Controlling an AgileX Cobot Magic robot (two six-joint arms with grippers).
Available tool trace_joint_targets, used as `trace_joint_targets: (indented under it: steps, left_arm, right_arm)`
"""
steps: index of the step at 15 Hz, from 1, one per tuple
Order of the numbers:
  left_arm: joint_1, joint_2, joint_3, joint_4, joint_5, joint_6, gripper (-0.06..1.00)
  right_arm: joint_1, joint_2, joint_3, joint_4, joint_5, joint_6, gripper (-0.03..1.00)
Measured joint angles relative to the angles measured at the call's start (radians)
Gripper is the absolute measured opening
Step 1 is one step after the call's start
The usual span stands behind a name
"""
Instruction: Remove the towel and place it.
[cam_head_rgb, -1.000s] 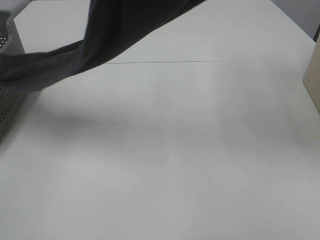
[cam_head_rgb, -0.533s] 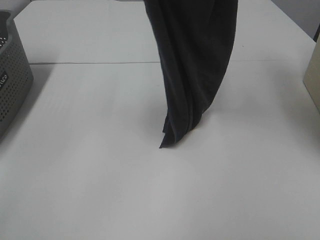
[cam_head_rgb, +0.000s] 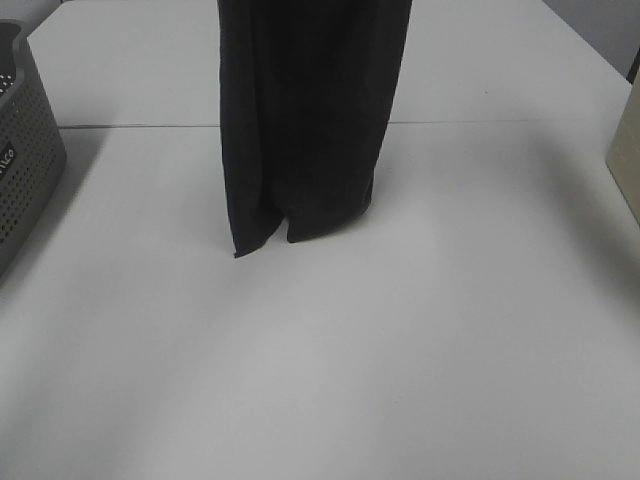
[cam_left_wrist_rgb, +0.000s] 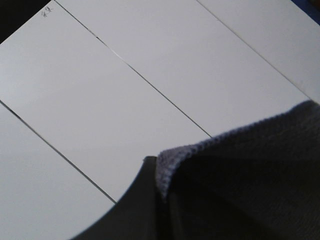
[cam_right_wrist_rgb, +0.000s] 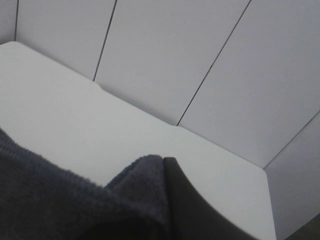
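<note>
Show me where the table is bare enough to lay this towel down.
The widest bare patch is the near table, in front of the hanging towel. Narrower strips lie between the towel and the basket, and between the towel and the tan object. It is crowded only at the left and right edges.

The grey perforated basket (cam_head_rgb: 28, 140) at the left edge of the exterior high view carries a small label (cam_head_rgb: 6, 160) with white lettering, tilted and too small to read with certainty. In the left wrist view, a few small dark handwritten marks (cam_left_wrist_rgb: 46, 10) stand on a white panel (cam_left_wrist_rgb: 75, 95), too faint to make out.
</note>
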Motion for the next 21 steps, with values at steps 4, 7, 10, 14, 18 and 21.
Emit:
trace_joint_targets:
  steps: [4, 7, 10, 14, 18, 21]
  left_arm:
    - [0.027, 0.080, 0.000, -0.022, -0.224, 0.000, 0.00]
    - [0.058, 0.104, 0.000, -0.083, -0.327, 0.000, 0.00]
    - [0.097, 0.140, 0.000, -0.096, -0.377, 0.000, 0.00]
    - [0.122, 0.219, -0.107, -0.097, -0.402, 0.000, 0.00]
    - [0.122, 0.386, -0.425, -0.092, -0.345, 0.000, 0.00]
    - [0.122, 0.490, -0.629, -0.082, -0.253, 0.000, 0.00]
  right_arm:
    - [0.000, 0.031, 0.000, -0.097, -0.167, 0.100, 0.02]
    - [-0.004, 0.058, -0.002, -0.180, -0.259, 0.158, 0.02]
    - [-0.033, 0.093, -0.002, -0.209, -0.353, 0.264, 0.02]
    - [-0.056, 0.121, -0.002, -0.216, -0.430, 0.337, 0.02]
    - [-0.116, 0.132, -0.002, -0.215, -0.574, 0.354, 0.02]
    - [-0.138, 0.136, -0.002, -0.215, -0.601, 0.366, 0.02]
